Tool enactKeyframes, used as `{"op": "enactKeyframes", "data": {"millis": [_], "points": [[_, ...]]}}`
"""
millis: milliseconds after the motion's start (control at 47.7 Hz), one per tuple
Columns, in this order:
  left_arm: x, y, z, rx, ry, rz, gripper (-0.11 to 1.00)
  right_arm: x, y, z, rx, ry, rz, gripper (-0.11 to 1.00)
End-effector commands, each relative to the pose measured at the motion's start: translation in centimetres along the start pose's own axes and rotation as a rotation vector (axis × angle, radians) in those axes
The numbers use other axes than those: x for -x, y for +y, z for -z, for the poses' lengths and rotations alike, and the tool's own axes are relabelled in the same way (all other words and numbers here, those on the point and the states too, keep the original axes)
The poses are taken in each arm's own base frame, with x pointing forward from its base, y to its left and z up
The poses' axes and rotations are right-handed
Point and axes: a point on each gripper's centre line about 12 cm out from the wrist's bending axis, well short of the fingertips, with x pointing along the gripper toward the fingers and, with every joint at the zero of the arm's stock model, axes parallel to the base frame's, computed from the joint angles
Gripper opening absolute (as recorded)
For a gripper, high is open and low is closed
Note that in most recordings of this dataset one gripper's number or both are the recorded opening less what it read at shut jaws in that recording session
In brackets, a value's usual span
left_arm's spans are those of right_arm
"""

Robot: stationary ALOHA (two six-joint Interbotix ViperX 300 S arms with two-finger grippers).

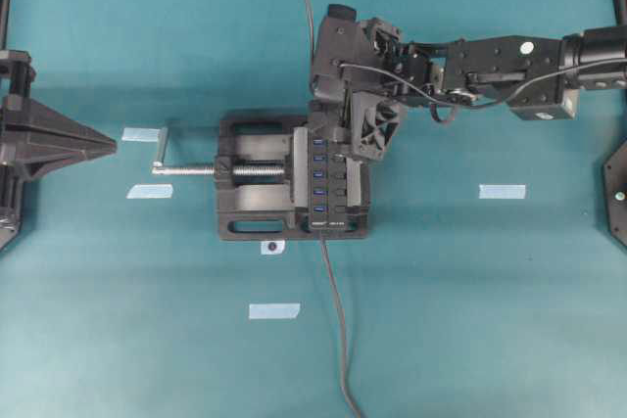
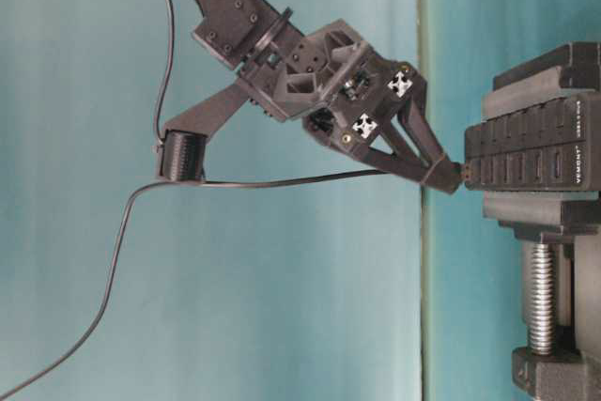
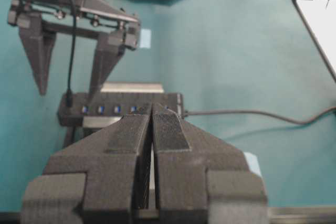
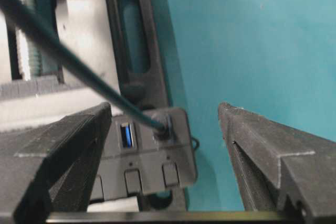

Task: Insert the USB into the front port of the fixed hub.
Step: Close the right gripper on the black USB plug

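usb looked plugged in, right claw wide open

left gripper (image 3: 152, 129) sat parked at the tabletop's left edge, pads pressed together, holding nothing. near the tabletop's middle the vise (image 1: 257, 190) clamped the fixed hub (image 1: 327, 181). the usb (image 4: 164, 129) sat in the port at the hub's far end, cable (image 4: 63, 51) trailing off. right gripper (image 4: 165, 145) straddled it, spread wide, gripping nothing. plug's light and stiff, cable's floppy, so i'd pinch the plug body.
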Motion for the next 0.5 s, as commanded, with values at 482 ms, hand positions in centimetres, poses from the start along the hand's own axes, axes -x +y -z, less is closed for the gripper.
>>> {"op": "enactKeyframes", "data": {"millis": [482], "points": [[-0.07, -0.04, -0.3, -0.002, -0.008, 0.002, 0.0, 1.14, -0.32, -1.43, 0.004, -0.044, 0.007, 0.77]]}}
